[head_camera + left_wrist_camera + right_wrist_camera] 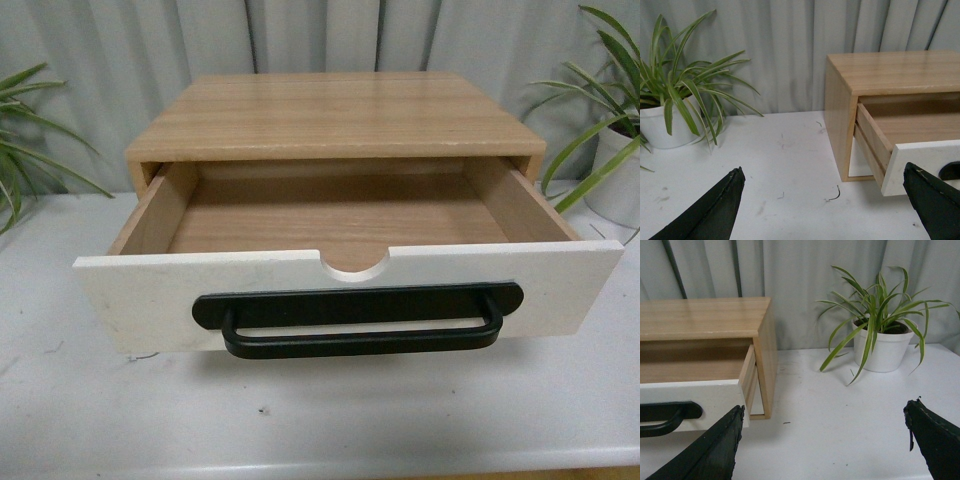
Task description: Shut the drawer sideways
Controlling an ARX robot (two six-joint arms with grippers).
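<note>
The drawer (130,295) stands pulled far out of its light wood cabinet (330,115), empty inside. It has a white front, a long black bar handle (360,320) and a semicircular notch in its top edge. The front sits slightly askew. No arm shows in the front view. My left gripper (824,172) is open and empty, low over the table off the drawer's left end (920,160). My right gripper (824,410) is open and empty off the drawer's right end (715,397), where part of the handle (665,415) shows.
The cabinet stands on a white table (320,420) before a grey curtain. Potted plants in white pots flank it: one on the left (670,120), one on the right (882,347). A small bent wire scrap (834,194) lies on the table near the cabinet's left side.
</note>
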